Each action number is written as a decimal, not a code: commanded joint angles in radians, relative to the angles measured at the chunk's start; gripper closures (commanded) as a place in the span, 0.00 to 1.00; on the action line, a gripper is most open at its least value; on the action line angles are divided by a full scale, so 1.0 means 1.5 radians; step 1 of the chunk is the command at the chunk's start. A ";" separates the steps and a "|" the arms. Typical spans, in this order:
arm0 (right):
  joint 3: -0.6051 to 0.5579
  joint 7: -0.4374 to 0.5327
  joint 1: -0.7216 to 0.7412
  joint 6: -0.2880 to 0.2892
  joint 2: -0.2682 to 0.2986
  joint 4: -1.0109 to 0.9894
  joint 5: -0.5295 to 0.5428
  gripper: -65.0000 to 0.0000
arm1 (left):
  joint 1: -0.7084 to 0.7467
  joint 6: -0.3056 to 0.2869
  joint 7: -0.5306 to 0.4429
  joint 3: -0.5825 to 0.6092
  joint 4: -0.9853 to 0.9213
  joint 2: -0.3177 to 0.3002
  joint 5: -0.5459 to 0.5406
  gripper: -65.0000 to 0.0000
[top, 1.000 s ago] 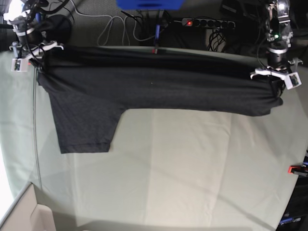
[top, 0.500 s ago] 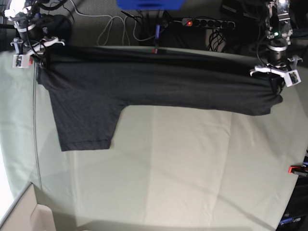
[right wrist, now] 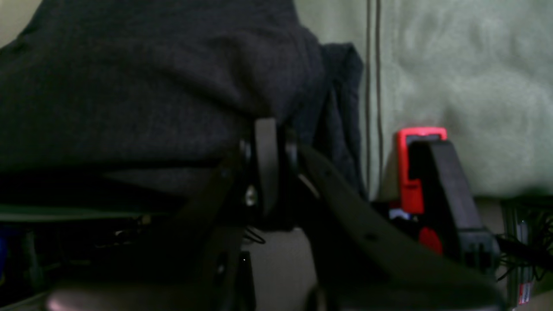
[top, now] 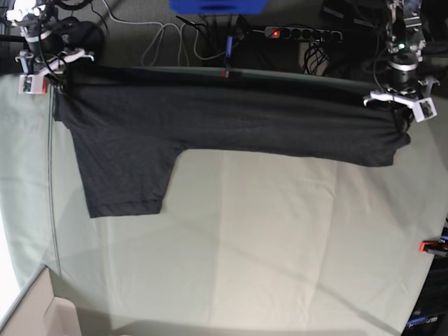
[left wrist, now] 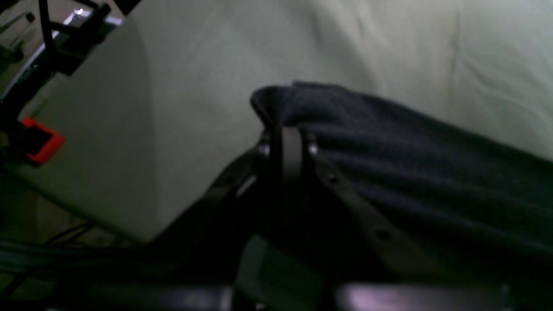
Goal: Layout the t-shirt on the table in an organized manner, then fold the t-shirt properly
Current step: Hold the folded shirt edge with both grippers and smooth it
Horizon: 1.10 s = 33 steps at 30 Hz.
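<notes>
Big flat table w/ pale grey-green creased cloth (top: 266,238) fills the view. Dark charcoal soft-fabric short-sleeved t-shirt (top: 210,115) stretched across its 12 o'clock edge, one sleeve hanging toward 8 o'clock. Left gripper (top: 402,120) at 2 o'clock, jaws clenched on the shirt's end; wrist view shows fabric bunched at the tips. Right gripper (top: 50,78) at 10 o'clock, also pinched tight on shirt cloth. Small red clamp (top: 428,246) at 4 o'clock on the table edge. Behind: black power strip w/ red light (top: 297,33), grey cables (top: 164,38), blue box (top: 217,5).
</notes>
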 commanded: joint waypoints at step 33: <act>0.006 0.014 -0.016 -0.001 0.030 -0.009 0.009 0.50 | -0.006 0.004 -0.021 -0.005 -0.077 -0.005 0.001 0.75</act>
